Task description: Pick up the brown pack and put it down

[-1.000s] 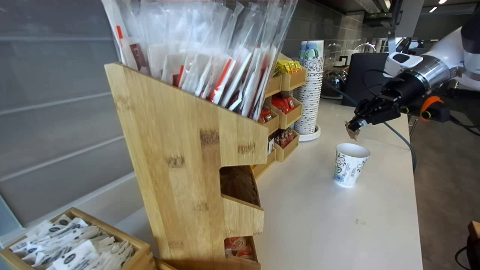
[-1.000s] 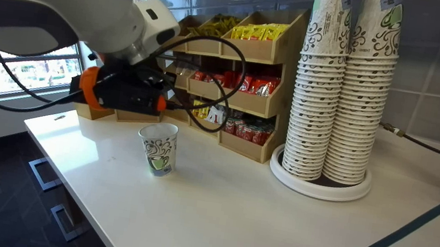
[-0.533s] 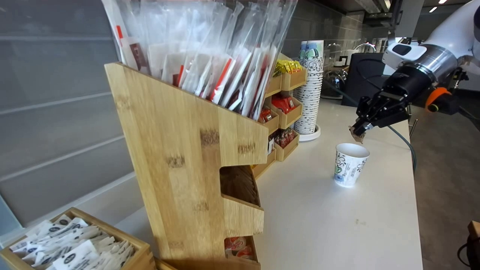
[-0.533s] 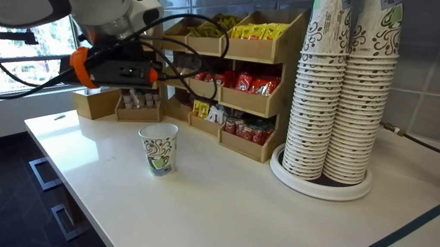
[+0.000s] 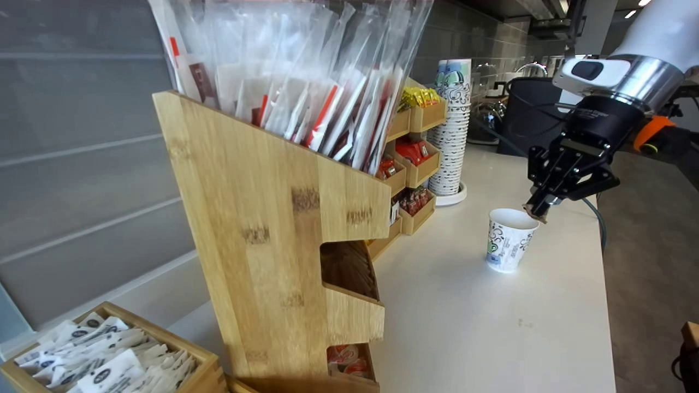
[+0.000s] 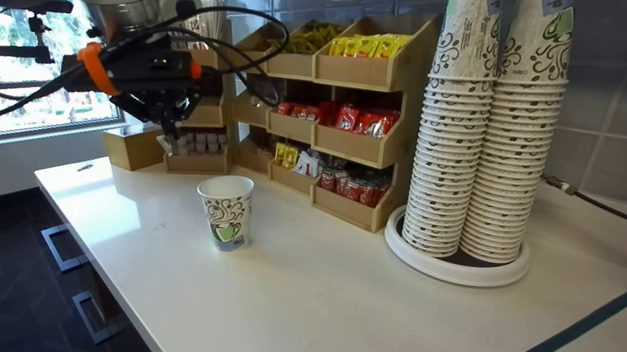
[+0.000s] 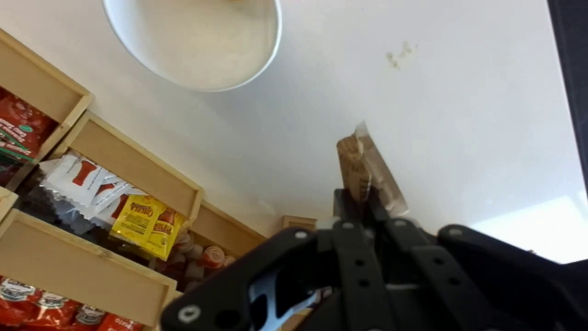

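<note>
In an exterior view, hand hung above table, brown pack pinched at tips, a bit blurry. Paper cup stood upright on table. Two cup stacks sat on round white tray. Wooden bins behind held yellow packets, red packets.

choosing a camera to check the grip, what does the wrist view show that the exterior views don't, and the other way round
Only the wrist view: the print on the brown pack pinched in the shut gripper, and clear lettering on yellow packets.

Only the exterior views: the arm, its orange band, the cup stacks and the patterned side of the cup.

Shared: the brown pack, small in the exterior views; the gripper; the cup, whose rim runs off the wrist picture; the counter; and red packets.
</note>
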`<state>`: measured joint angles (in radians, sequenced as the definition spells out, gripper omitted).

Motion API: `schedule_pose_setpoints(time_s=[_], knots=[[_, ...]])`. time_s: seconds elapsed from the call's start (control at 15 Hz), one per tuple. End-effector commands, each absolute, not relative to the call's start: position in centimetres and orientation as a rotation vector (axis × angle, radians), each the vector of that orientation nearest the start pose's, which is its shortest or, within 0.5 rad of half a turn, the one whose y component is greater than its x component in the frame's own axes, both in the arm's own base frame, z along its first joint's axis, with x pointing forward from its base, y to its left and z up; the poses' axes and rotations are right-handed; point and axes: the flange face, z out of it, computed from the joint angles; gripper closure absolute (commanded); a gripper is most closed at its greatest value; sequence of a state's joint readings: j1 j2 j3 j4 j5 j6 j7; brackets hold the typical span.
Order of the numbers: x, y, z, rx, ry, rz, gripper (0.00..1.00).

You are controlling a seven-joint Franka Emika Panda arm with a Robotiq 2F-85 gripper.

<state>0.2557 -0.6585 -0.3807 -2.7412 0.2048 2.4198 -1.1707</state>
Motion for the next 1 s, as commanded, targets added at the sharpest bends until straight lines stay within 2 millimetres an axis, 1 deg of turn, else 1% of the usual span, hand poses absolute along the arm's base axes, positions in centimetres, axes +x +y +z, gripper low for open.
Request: schedule_pose_setpoints(time_s=[0.0, 0.2, 0.33, 0.6, 0.93], knots=[[37.2, -1.4, 44.3, -2.609, -1.477, -0.568, 0.98], [37.1, 1.1, 44.3, -2.584, -1.598, -0.497, 0.98], [37.1, 2.7, 43.7, -2.560, -1.670, -0.438, 0.98], [37.3, 5.0, 42.0, -2.553, -1.781, -0.320, 0.98], [37.8, 7.3, 39.1, -2.532, -1.889, -0.195, 0.98]])
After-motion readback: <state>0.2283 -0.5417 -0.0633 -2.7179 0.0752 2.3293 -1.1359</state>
